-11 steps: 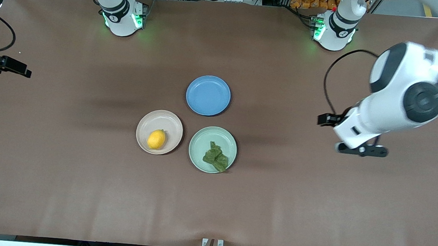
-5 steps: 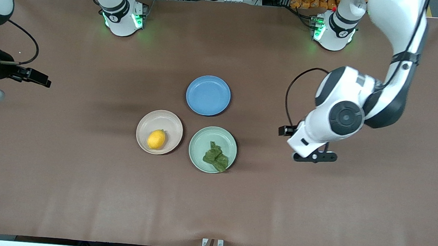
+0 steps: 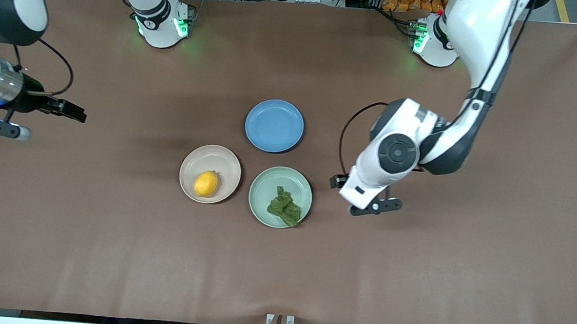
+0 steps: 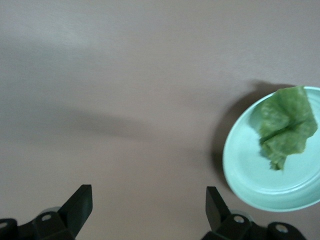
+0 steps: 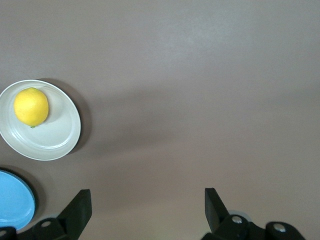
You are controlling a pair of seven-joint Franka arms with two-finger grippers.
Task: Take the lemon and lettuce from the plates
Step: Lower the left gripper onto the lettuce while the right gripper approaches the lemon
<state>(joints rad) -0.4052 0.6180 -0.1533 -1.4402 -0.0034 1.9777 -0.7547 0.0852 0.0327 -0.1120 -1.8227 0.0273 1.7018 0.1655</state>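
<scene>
Front view: oval lemon (image 3: 206,183), wrinkly lettuce (image 3: 284,207) on round plates (image 3: 222,158)

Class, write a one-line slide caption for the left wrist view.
Open left gripper over bare brown table, beside wrinkly green lettuce leaf on pale mint plate.

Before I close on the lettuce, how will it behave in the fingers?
The lettuce looks crumpled and folded on the mint green plate, so it is probably floppy and will compress rather than resist. It seems thin and light, so it may cling or droop. The open left gripper is over bare table beside the plate; a pinch on the thickest fold likely holds best.
</scene>
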